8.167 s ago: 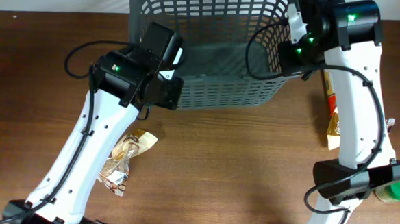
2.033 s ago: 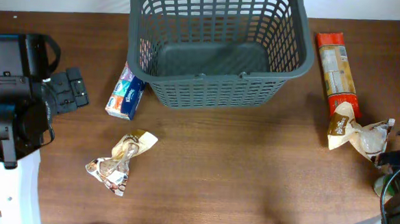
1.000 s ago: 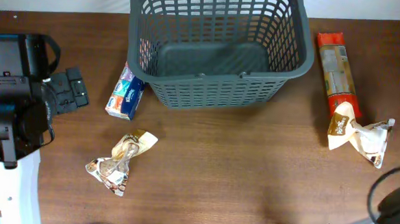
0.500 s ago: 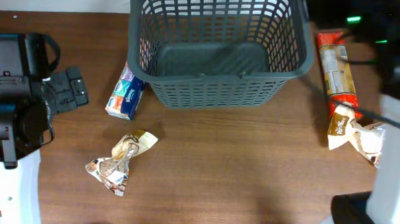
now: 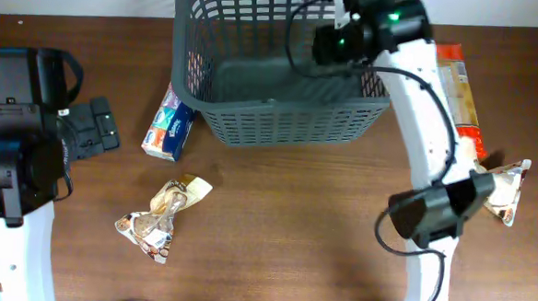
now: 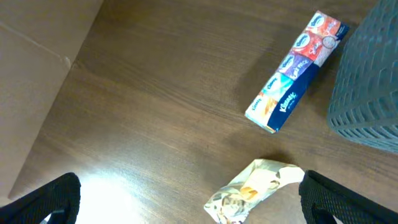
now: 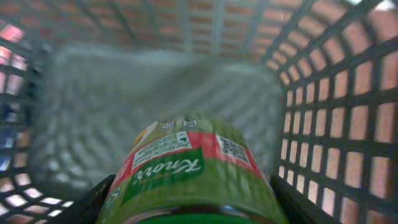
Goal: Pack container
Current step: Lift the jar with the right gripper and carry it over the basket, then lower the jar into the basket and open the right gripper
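Over the container (image 5: pixel 280 123) at twelve o'clock, the right gripper (image 5: pixel 341 39) has swung in from the three o'clock edge, clamped on a green Knorr jar (image 7: pixel 186 168) — likely the first item to drop; the floor looks bare, though blurred. At nine o'clock the left gripper (image 5: pixel 95 130) sits spread wide.

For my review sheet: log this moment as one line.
right tool: gripping Knorr jar over basket interior | left tool: open, empty
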`<state>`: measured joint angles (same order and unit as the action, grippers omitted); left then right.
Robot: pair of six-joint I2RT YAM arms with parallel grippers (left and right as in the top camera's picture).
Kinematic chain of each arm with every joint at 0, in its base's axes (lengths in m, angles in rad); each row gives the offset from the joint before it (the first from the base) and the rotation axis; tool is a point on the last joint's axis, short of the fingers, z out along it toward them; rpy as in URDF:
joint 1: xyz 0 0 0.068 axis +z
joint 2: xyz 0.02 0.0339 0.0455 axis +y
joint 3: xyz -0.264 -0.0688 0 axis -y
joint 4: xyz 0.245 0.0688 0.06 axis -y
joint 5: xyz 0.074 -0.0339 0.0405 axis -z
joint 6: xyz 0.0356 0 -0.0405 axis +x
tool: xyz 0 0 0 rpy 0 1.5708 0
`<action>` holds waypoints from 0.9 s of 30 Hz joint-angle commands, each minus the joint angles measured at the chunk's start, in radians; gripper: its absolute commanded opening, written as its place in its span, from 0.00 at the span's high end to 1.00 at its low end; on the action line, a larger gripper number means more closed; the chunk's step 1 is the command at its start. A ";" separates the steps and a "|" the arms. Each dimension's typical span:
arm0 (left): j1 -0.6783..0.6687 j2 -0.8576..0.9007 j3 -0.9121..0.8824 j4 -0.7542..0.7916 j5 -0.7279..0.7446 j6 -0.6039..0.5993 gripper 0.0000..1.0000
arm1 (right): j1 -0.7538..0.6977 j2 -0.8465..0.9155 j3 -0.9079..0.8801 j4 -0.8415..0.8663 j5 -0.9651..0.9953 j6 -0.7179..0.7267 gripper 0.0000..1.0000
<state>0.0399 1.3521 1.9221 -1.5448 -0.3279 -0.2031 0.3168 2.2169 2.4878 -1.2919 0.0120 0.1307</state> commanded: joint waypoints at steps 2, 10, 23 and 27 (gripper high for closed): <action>0.004 0.003 0.003 -0.005 0.004 -0.010 0.01 | -0.004 0.044 0.015 -0.019 0.027 0.045 0.96; 0.004 0.003 0.003 -0.006 0.011 -0.010 0.01 | -0.044 0.132 0.015 -0.100 0.026 0.077 0.96; 0.004 0.003 0.003 -0.005 0.019 -0.010 0.01 | -0.062 0.186 0.013 -0.198 0.018 0.122 0.96; 0.004 0.003 0.003 -0.005 0.019 -0.010 0.01 | -0.062 0.200 0.013 -0.216 -0.027 0.111 0.94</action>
<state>0.0399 1.3521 1.9221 -1.5486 -0.3202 -0.2031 0.2558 2.4046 2.4870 -1.4986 0.0170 0.2359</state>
